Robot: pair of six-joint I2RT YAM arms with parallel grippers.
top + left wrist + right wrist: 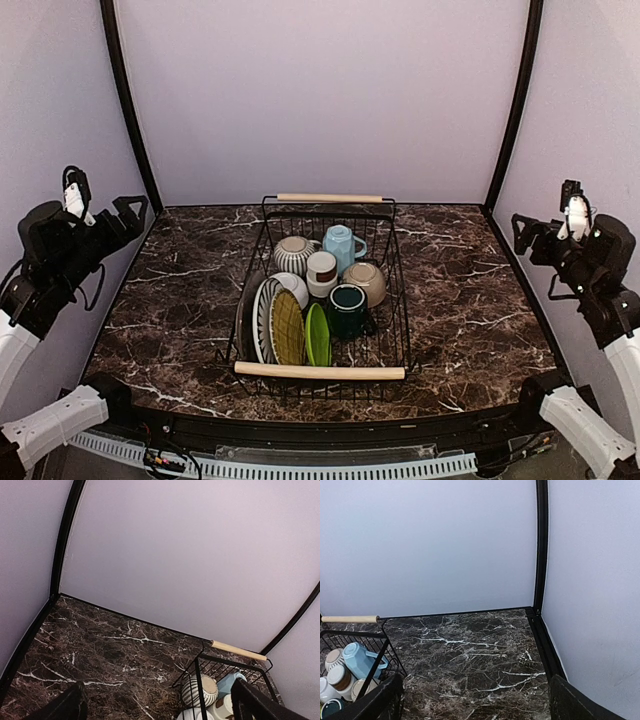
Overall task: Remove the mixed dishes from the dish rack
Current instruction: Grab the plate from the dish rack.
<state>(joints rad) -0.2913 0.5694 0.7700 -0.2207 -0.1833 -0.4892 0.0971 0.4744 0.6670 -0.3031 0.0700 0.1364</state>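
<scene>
The black wire dish rack (392, 300) with two wooden handles stands mid-table. It holds a grey-striped mug (293, 254), a light-blue mug (340, 243), a white-brown cup (321, 272), a beige bowl (367, 282), a dark-teal mug (347, 308), a white bowl (295, 286), and upright green (317, 336), olive (287, 328), white-patterned (263, 318) and dark plates (243, 322). My left gripper (131, 212) is raised at the far left, open and empty. My right gripper (522, 231) is raised at the far right, open and empty. Both are well away from the rack.
The dark marble table (170, 300) is walled on three sides by pale panels with black corner posts (128, 110). The left wrist view shows the rack's far corner (200, 656); the right wrist view shows its far right corner (384, 625).
</scene>
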